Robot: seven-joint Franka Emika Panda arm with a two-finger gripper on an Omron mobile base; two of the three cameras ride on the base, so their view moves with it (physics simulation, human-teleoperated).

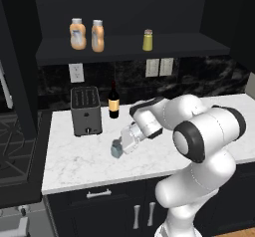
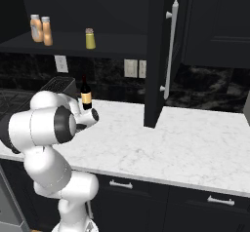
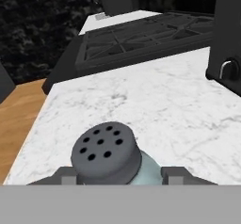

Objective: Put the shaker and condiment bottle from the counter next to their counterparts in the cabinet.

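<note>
Rendered lighting is even and diffuse, with no visible source: the white marble counter (image 1: 89, 164) reads bright, while the dark cabinet (image 1: 124, 49) and backsplash (image 2: 205, 87) swallow detail. Shadows are faint and soft. Images are coarse and slightly soft, without glare or edge distortion.

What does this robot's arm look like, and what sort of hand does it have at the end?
The arm is a chain of fat, rounded, glossy white segments joined by dark, nearly black rings at the joints, with no loose cables showing. Its hand is a blocky white gripper ending in two small dark grey fingers, more like a clamp than a human hand.
</note>
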